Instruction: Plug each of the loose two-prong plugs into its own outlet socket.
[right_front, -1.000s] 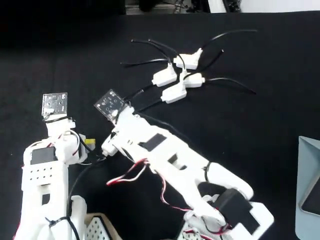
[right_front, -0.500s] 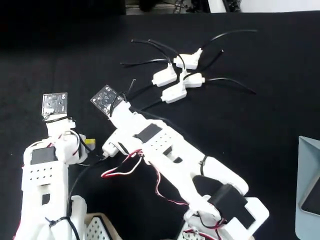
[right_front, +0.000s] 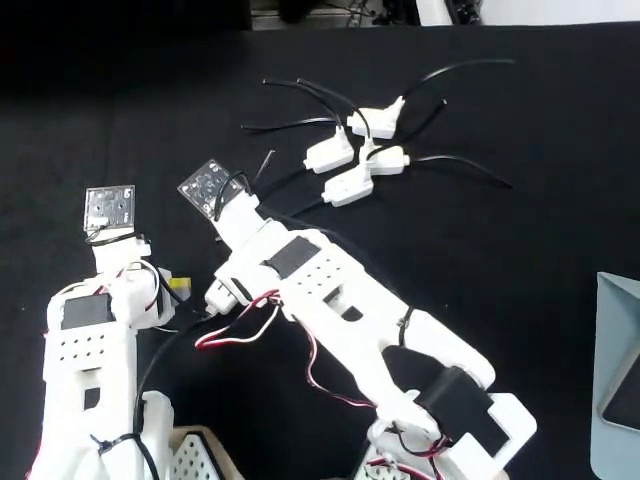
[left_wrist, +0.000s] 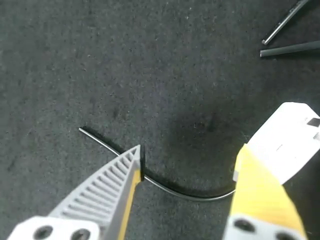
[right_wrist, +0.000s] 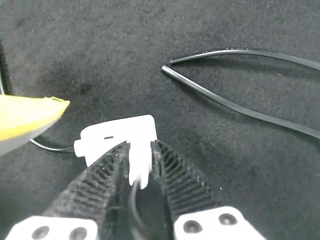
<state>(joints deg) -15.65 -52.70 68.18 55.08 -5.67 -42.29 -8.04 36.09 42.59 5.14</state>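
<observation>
1. Plug (right_wrist: 117, 135): small white moulded body, judged light and rigid. The smooth plastic could twist in a narrow pinch. A thin black lead (left_wrist: 165, 182) ran toward it, judged limp, likely to drag a little rather than resist
2. Best hold judged to be across the flat sides of the body, behind the prong end, never by the lead
3. Right gripper (right_wrist: 139, 147): jaws were closed on the plug's body near one end. Plug sat low at the black worktop (right_front: 520, 260); could not tell whether touching or just clear
4. Left gripper (left_wrist: 189, 155): jaws open and empty, just beside the held plug, the lead running across beneath them
5. Right arm (right_front: 330, 300) stretched long and diagonal across the worktop toward the left arm (right_front: 90, 340), which was folded close over its base
6. Other white connectors (right_front: 348, 186) lay bunched farther out, well apart from both grippers, leads splayed
</observation>
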